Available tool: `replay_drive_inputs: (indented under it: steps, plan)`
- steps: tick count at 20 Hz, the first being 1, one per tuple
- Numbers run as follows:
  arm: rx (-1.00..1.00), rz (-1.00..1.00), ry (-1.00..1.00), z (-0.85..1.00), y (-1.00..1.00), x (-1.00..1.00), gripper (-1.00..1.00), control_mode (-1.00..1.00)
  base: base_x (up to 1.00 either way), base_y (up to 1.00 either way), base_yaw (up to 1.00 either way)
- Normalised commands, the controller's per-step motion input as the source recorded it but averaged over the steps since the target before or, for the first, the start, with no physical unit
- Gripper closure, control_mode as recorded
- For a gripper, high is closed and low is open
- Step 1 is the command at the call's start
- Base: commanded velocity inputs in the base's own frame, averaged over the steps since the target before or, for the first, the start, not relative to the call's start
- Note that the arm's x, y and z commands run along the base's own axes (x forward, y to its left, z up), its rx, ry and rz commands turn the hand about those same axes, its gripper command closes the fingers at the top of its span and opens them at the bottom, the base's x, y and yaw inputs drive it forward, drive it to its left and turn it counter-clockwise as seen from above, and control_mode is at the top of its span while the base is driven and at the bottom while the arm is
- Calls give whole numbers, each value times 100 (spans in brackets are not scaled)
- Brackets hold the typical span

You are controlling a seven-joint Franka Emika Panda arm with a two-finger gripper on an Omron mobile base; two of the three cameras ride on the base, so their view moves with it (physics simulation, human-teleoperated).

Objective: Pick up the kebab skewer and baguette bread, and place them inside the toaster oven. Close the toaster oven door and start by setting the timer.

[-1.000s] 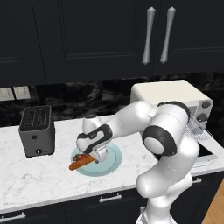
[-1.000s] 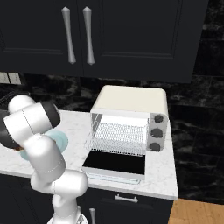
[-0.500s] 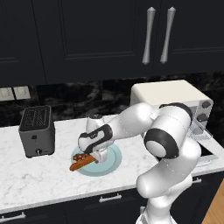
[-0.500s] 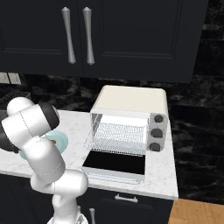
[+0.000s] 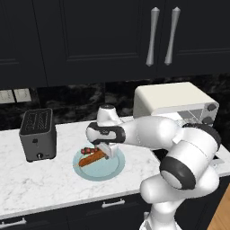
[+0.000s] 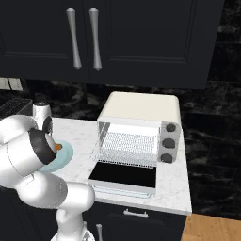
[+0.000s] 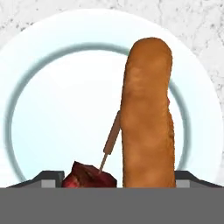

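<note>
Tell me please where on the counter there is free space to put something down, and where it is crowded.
Bare marble lies in front of the slot toaster, along the counter's front edge left of the plate. The plate is crowded: baguette bread, kebab skewer and the gripper right over them. In front of the toaster oven, its open door covers the counter.

Even, soft rendered light (faint shadows), dark cabinets, slightly blurry close-up.

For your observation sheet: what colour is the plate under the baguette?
The plate is pale blue-white with a darker blue-grey ring, clearest in the hand view.
</note>
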Motion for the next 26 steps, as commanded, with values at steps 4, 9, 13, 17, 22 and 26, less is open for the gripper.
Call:
replay_drive_inputs:
  steps: [4, 9, 13, 17, 22, 26]
  plan:
    - [1, -13, 0, 30, -64, -36, 100, -100, 0, 0, 0]
    - [0, -9, 0, 55, -41, -48, 100, -100, 0, 0, 0]
    - [0, -9, 0, 69, -39, -42, 100, -100, 0, 0, 0]
    - [0, -10, -2, 21, -59, -58, 100, -100, 0, 0, 0]
    - [0, -9, -6, 55, -86, -56, 100, -100, 0, 0, 0]
    - [0, -9, -1, 80, -91, -33, 100, -100, 0, 0, 0]
